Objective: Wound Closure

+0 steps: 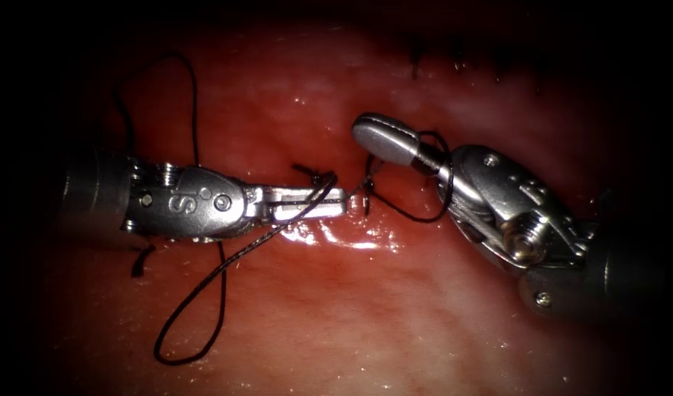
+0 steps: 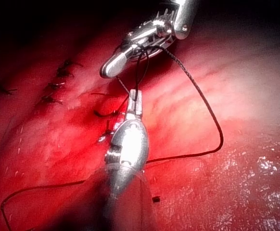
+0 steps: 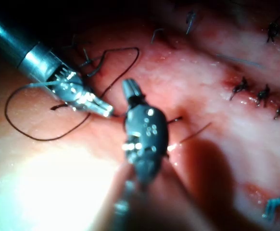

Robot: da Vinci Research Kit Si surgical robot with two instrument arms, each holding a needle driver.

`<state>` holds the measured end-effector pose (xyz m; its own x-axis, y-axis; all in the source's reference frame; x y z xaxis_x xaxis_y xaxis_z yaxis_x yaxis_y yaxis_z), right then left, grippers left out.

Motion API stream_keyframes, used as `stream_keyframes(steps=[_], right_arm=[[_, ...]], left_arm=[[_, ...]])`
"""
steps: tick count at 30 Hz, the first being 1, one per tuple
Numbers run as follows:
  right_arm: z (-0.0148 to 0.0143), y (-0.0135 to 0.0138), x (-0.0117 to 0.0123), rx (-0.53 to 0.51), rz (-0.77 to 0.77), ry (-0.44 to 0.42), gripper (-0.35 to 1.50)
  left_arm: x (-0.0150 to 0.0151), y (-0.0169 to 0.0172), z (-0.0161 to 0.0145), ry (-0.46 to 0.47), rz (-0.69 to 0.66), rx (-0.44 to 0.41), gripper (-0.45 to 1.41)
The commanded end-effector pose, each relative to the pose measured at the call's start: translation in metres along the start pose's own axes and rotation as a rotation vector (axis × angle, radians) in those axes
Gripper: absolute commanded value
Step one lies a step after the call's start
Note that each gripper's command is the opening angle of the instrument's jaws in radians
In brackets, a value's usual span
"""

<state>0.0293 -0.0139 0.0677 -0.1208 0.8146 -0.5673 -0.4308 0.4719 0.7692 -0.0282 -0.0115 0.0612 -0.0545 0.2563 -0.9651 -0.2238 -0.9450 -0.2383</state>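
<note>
Steel left tool (image 1: 336,199) pinches the thin black thread (image 1: 204,282) at the glistening red tissue's (image 1: 395,323) cut; silver right tool's (image 1: 384,136) thread-wrapped jaws look pressed together.

The left tool (image 1: 329,204) lies with thread (image 1: 204,293) crossing over its jaws, and a wide loop sprawls on the tissue (image 1: 395,323) just below its wrist. A thread loop is wound round the right tool (image 1: 384,139) behind its jaws. Between the tips sits a knot (image 1: 318,176); beyond the right tool's wrist, bare tissue.
</note>
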Motion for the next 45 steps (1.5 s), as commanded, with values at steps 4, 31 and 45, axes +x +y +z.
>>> stream_keyframes(steps=[4, 31, 45], right_arm=[[0.0014, -0.0004, -0.0006, -0.110, 0.032, -0.131, 0.39], [0.0047, 0.0047, -0.0027, -0.490, 0.130, -0.202, 1.08], [0.0052, 0.0065, -0.0062, -0.495, 0.238, -0.266, 1.20]], left_arm=[[-0.0002, 0.0010, 0.0015, -0.013, 0.001, -0.006, -0.45], [0.0029, 0.0004, 0.0021, -0.087, 0.071, -0.025, -0.45], [-0.0012, -0.0016, 0.0024, -0.135, 0.097, -0.018, -0.45]])
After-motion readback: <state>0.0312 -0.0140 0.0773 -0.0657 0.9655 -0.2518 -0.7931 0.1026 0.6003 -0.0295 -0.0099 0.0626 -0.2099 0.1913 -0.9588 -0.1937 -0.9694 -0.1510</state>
